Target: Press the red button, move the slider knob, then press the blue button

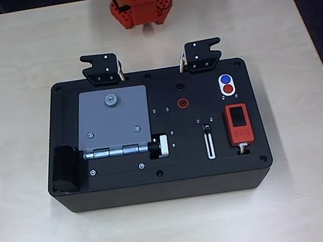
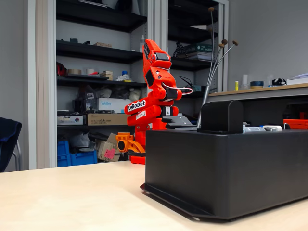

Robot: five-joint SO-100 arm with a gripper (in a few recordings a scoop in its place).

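Note:
The red button (image 1: 228,89) and the blue button (image 1: 225,79) share a white oval plate at the right rear of the black box (image 1: 159,183), blue farther from the front edge. The slider knob (image 1: 207,128) is a tiny black nub at the far end of a narrow white-rimmed slot, left of the buttons. The orange arm is folded upright behind the box in the fixed view, well away from the box (image 2: 226,168). Its gripper (image 2: 150,47) points up and looks shut with nothing in it. The arm's base (image 1: 140,4) sits at the table's far edge.
On the box top are a grey hinged plate (image 1: 112,119), a silver-and-black knob (image 1: 159,147), a red-ringed socket (image 1: 181,102), an orange-red device (image 1: 238,124) and two black brackets (image 1: 101,68) at the rear edge. Pale tabletop (image 1: 14,120) surrounds the box.

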